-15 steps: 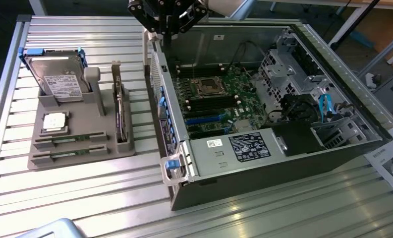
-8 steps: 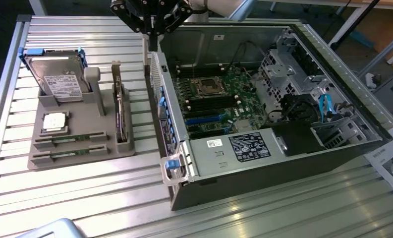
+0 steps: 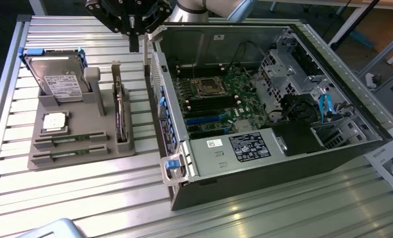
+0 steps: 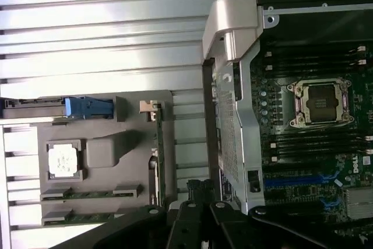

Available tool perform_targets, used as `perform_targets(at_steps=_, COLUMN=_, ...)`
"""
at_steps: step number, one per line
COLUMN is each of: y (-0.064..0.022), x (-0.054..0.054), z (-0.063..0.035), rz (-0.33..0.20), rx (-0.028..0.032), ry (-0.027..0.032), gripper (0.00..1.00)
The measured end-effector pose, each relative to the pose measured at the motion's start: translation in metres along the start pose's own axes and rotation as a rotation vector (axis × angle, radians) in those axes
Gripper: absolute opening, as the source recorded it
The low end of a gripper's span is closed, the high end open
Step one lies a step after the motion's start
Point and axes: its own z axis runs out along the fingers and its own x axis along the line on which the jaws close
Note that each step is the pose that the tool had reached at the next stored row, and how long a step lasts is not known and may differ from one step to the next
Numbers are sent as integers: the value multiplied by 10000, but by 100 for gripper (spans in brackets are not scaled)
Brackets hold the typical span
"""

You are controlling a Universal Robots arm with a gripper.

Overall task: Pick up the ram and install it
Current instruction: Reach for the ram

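Two ram sticks, thin green boards, lie in slots at the front of a grey holder on the exterior view's left; the second stick sits just in front of the first. The wrist view shows them too, ram and ram. My gripper hangs high over the table behind the holder, near the open computer case's far corner. It is shut with nothing in it, and its dark fingers are pressed together. The motherboard's long black memory slots flank the processor socket.
The holder also carries a hard drive with blue rails, a silver-topped processor chip and a dark expansion card standing on edge. The case's raised side wall stands between holder and motherboard. Cables and drive cages fill the case's right.
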Motion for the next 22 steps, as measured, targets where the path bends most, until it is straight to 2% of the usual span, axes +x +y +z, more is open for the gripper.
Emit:
perform_targets(at_steps=6, y=-22, x=287, z=-8, rz=0, rx=0, ry=0, gripper=10)
perform_targets(at_steps=9, y=-41, x=538, z=-14, rz=0, rx=0, ry=-1, gripper=10)
perform_targets(at_steps=11, y=-50, x=658, z=-18, rz=-1, rx=1, ry=0, gripper=10)
perform_targets(at_steps=19, y=-74, x=980, z=-28, rz=0, rx=1, ry=1, gripper=10)
perform_targets(at_steps=22, y=-76, x=1003, z=-28, rz=-1, rx=1, ry=0, gripper=10)
